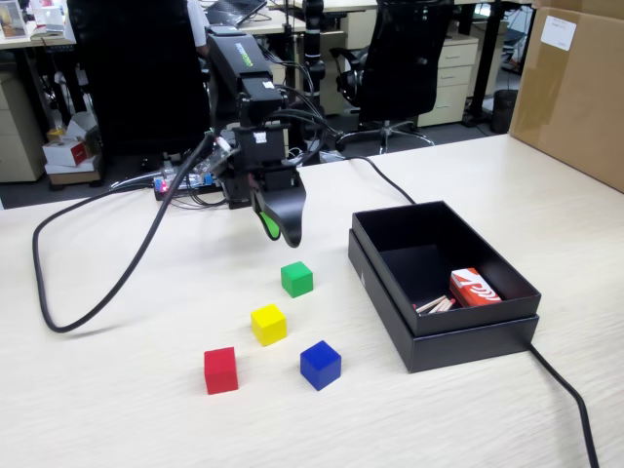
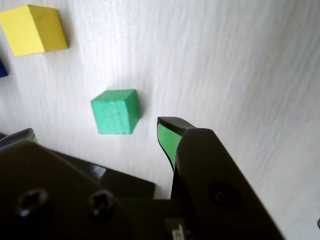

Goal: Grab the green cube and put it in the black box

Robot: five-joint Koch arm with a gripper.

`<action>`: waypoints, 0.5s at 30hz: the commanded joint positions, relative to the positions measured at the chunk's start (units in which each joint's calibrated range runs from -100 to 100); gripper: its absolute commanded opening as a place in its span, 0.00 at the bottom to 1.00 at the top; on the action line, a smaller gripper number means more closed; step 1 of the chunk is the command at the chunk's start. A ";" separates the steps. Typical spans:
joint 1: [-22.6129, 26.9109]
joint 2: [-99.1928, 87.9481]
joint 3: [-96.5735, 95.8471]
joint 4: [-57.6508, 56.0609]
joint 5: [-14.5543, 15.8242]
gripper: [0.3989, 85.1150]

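Wrist view had my gripper [image 2: 95,132] spread wide, empty, above the table, the green cube [image 2: 116,111] just ahead between its 2 tips. I judged a skewed descent could knock it toward the yellow cube [image 2: 34,29], away from the black box [image 1: 507,331].

pale wood table [image 1: 117,409] | black office chairs [image 1: 405,58] | drawer cabinet [image 1: 456,83] | dark floor [image 1: 58,190]

Prob. an office: swivel chairs [image 1: 405,58], desks w/ drawer units [image 1: 455,83] behind the table [image 1: 117,400].
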 commanded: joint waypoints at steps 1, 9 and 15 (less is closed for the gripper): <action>0.59 5.09 6.23 -0.55 0.15 0.55; 1.71 16.91 11.67 -0.47 0.59 0.55; 1.90 21.04 11.31 -0.47 1.22 0.52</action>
